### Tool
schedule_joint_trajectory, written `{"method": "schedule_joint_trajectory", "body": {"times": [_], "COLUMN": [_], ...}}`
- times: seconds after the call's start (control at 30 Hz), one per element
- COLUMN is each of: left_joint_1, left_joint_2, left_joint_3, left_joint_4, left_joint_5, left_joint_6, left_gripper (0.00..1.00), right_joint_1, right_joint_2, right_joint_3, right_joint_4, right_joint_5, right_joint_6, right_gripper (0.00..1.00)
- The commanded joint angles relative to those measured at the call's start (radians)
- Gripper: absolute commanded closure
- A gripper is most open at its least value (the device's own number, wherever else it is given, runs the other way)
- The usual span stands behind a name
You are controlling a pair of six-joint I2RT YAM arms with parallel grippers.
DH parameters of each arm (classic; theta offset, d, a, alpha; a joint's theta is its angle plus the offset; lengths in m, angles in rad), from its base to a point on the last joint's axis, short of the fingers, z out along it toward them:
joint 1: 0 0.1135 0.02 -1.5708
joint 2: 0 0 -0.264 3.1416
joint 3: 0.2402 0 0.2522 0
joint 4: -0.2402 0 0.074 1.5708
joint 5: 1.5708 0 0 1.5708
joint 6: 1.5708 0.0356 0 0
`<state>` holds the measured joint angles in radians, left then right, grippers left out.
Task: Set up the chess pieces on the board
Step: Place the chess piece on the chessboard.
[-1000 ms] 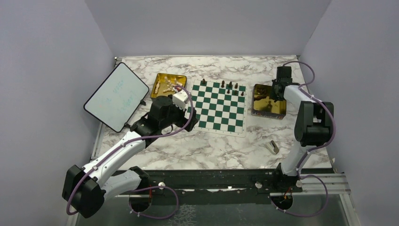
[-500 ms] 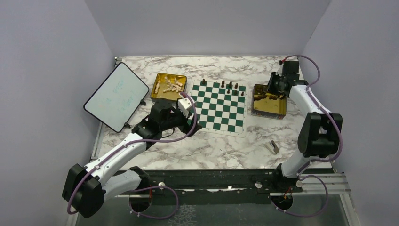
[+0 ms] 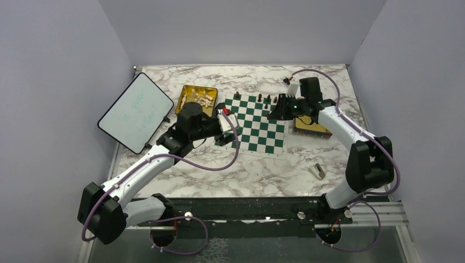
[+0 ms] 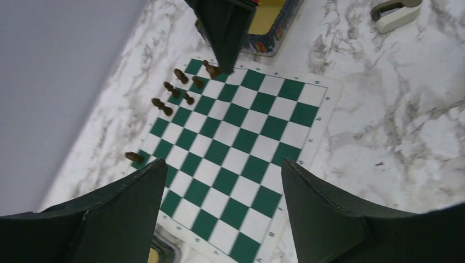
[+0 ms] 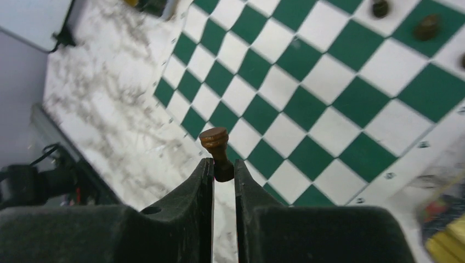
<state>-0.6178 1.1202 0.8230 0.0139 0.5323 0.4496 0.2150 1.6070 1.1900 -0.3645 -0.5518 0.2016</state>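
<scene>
Marbled white tabletop [image 3: 181, 175], boxed in by pale lilac walls. At its centre lies the board [image 3: 257, 134], a flat mat of green and white squares with a thin white border. Setup looks barely begun. Only a handful of dark pieces [image 4: 180, 76], tiny turned figures, stand on the far two rows, and no pale ones are placed. Cream pieces [image 3: 204, 99] lie heaped in a gold tray [image 3: 189, 87] just left of the board. A second gold tray [image 3: 315, 134] sits to its right. The right gripper [image 5: 224, 164] is pinched on one small dark brown piece [image 5: 215, 143], held by one end above the board's far right part. The left gripper [image 4: 222, 170] hovers over the board's left edge, jaws spread, nothing between them.
</scene>
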Motion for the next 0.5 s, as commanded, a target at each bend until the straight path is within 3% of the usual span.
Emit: {"method": "schedule_joint_trajectory", "body": {"times": [0.0, 0.1, 0.27, 0.47], "left_joint_1": [-0.007, -0.008, -0.017, -0.068], "left_joint_2": [0.033, 0.08, 0.131, 0.14], "left_joint_3": [0.034, 0.068, 0.095, 0.08], "left_joint_4": [-0.005, -0.069, -0.143, -0.142], "left_joint_5": [0.044, 0.053, 0.181, 0.201], "left_joint_6": [0.419, 0.536, 0.751, 0.809], "left_gripper": [0.21, 0.2, 0.2, 0.21], "right_joint_1": [0.03, 0.063, 0.128, 0.178], "right_joint_2": [-0.091, -0.108, -0.114, -0.111], "right_joint_3": [-0.077, -0.093, -0.119, -0.165], "right_joint_4": [0.091, 0.075, 0.069, 0.147], "right_joint_5": [-0.221, -0.296, -0.333, -0.368], "right_joint_6": [0.053, 0.04, 0.039, 0.098], "right_gripper": [0.85, 0.84, 0.84, 0.85]}}
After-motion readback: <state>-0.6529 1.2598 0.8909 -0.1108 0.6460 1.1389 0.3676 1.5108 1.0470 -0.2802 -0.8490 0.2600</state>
